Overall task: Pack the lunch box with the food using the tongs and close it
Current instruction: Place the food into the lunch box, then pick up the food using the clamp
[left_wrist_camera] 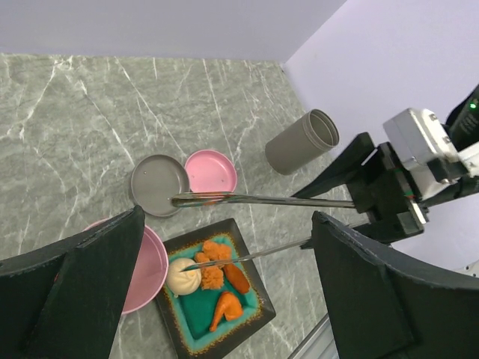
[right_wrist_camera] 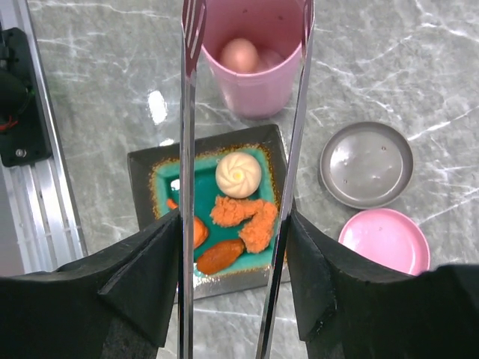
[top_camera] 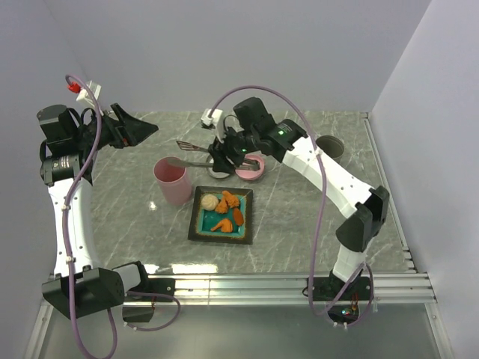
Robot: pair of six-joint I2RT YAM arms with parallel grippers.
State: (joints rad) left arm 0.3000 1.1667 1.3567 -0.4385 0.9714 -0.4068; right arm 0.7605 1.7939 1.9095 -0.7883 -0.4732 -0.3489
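Observation:
The pink lunch box (top_camera: 172, 181) stands open left of the plate, with a pale pink egg-like ball (right_wrist_camera: 239, 54) inside it. My right gripper (top_camera: 222, 155) (right_wrist_camera: 233, 224) is part open and holds the silver tongs (right_wrist_camera: 187, 134), with their arms spread apart. The tongs' tips are spread over the box mouth with nothing between them. The rest of the food, a beige bun (right_wrist_camera: 238, 174) and several orange fried chunks (right_wrist_camera: 243, 213), lies on the teal plate (top_camera: 241, 230). The pink lid (top_camera: 252, 172) (right_wrist_camera: 384, 239) lies flat behind the plate. My left gripper (top_camera: 146, 129) (left_wrist_camera: 228, 217) hangs open and empty, high at the back left.
A grey round disc (right_wrist_camera: 367, 164) (left_wrist_camera: 159, 183) lies next to the pink lid. A grey cylindrical cup (left_wrist_camera: 303, 140) (top_camera: 330, 146) sits at the back right. An aluminium rail (top_camera: 299, 284) runs along the near table edge, and walls close the back and right side.

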